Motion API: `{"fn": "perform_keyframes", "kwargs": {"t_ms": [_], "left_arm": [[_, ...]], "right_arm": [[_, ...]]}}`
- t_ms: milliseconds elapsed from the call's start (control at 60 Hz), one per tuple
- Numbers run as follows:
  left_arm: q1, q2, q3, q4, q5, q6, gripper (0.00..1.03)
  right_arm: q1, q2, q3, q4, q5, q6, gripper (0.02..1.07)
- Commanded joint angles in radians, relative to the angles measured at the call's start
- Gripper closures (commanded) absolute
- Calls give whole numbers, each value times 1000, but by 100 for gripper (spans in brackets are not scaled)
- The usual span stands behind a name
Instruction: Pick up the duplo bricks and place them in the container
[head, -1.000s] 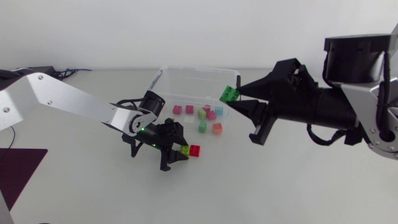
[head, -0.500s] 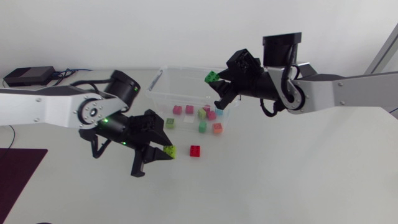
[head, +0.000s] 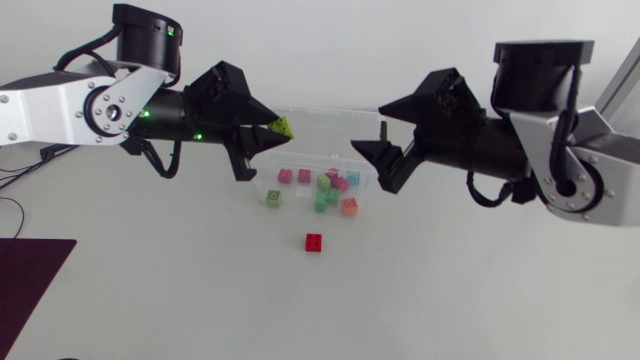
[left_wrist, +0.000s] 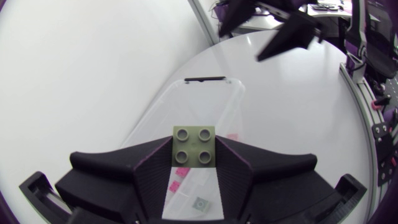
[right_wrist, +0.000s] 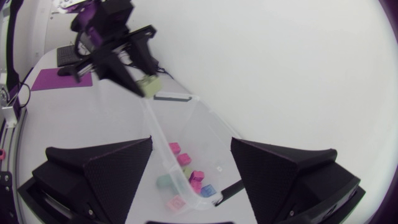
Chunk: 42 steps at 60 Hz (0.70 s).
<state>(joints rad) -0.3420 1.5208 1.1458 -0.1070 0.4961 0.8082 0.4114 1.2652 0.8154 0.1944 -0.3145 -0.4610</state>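
Risen, left gripper clamps one brick near container holding perhaps ten.

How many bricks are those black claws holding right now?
1: a yellow-green brick, held by the left gripper above the container. The right gripper is open and empty.

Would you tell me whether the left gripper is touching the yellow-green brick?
Touching: the left wrist view shows the left gripper clamping the yellow-green brick.

The left arm and the right arm have silver-grey links, black cylindrical joints and black cables. The left gripper and the right gripper are matte black, each with 2 broad wedge-shaped fingers. Small green lights dot the left arm.
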Motion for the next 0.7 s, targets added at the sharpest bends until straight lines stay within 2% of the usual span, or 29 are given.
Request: {"fn": "perform_keyframes", "kwargs": {"t_ms": [0, 200, 233, 283, 317, 333, 350, 483, 683], "left_arm": [[15, 79, 61, 53, -28, -81, 69], [24, 236, 172, 171, -140, -167, 66], [24, 263, 190, 181, -159, -179, 62], [23, 294, 213, 179, -174, -179, 48], [20, 325, 236, 179, -202, -184, 20], [20, 331, 241, 179, -208, -185, 15], [20, 343, 252, 179, -217, -199, 4], [23, 318, 229, 178, -218, -208, 4], [72, 99, 63, 155, -220, -227, 4]], "right_arm": [[15, -32, -98, -35, -14, -28, 14], [63, -4, -220, -32, -29, -71, 14], [78, 16, -229, -35, -29, -80, 14], [104, 46, -242, -29, -28, -90, 14], [124, 80, -242, -29, -24, -96, 14], [132, 92, -240, -27, -23, -99, 14], [136, 108, -237, -26, -21, -102, 14], [145, 270, -179, -10, -26, -134, 14], [136, 464, -88, 20, -44, -196, 14]]}}
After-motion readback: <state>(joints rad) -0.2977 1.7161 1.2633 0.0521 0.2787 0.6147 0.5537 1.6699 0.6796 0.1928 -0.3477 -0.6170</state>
